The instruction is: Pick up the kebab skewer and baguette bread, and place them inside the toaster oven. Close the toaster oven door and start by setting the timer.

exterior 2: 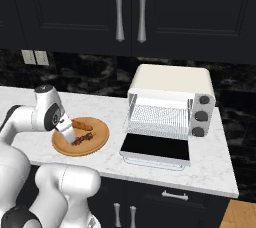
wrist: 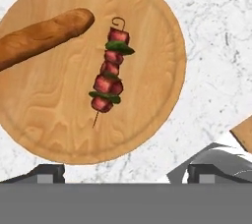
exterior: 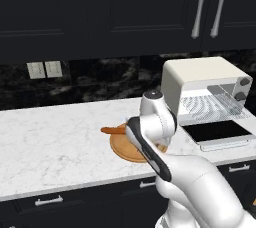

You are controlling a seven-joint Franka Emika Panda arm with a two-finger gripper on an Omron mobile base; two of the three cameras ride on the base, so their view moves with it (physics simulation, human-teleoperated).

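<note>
The jaws (wrist: 126,171) hung above the near rim of the round wooden plate (wrist: 44,129), their two dark tips set wide apart and holding nothing. The step in hand was judged to be the approach to the first pick. The kebab skewer (wrist: 110,70) lay on the plate ahead of the jaws and roughly on their midline, clear of both tips, its pointed end toward them and its looped end away. The baguette bread (wrist: 39,39) lay beyond and to the hand view's left, apart from the skewer, one end on the plate and the other running past its rim. The next move would probably call for a descent with the tips straddling the thin stick across its width, perhaps after a small turn of the wrist. Farther along the white marble table (exterior: 50,142), the toaster oven (exterior 2: 170,84) stood with its toaster oven door (exterior 2: 156,148) folded down flat and its wire rack (exterior 2: 160,117) bare.
</note>
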